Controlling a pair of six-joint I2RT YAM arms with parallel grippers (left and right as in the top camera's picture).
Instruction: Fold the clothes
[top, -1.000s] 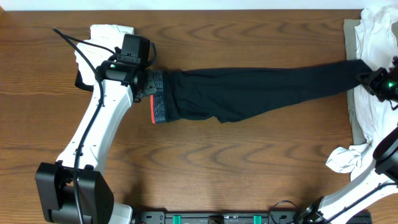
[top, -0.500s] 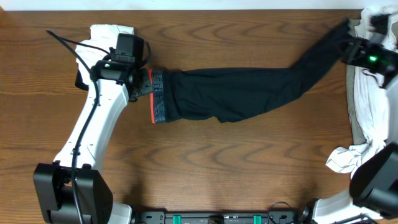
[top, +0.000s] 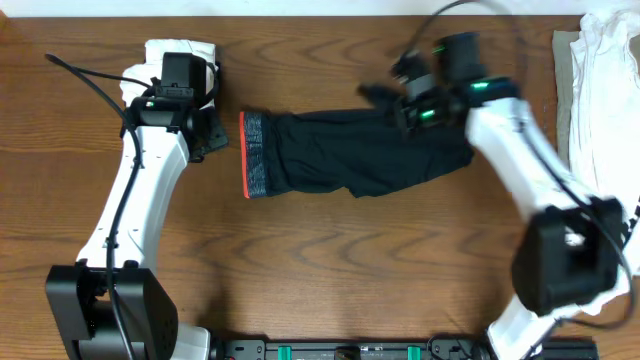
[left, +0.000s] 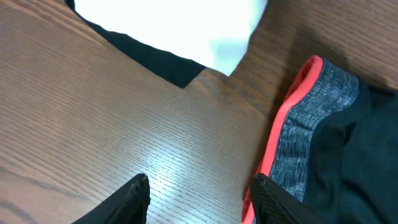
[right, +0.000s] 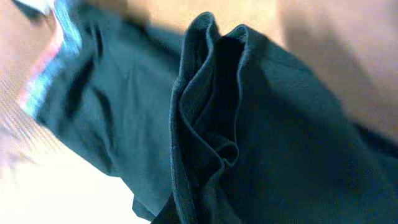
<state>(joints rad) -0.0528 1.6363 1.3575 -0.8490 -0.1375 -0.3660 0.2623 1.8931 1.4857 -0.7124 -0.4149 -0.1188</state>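
Closed fingers of the right gripper (top: 398, 103) pinch the bunched leg ends of the leggings (top: 340, 160), held above the garment's middle. The left gripper (left: 199, 199) stands parted and empty, just beside the waistband (left: 311, 124). The leggings lie mid-way along the tabletop (top: 330, 270), toward its far edge. They look soft, light and limp, so cuffs or waistband corners seem the best hold.

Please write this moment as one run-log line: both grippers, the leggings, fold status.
left gripper: open, over table beside waistband | right gripper: shut on leggings, leg end doubled back over them | fold: not finished
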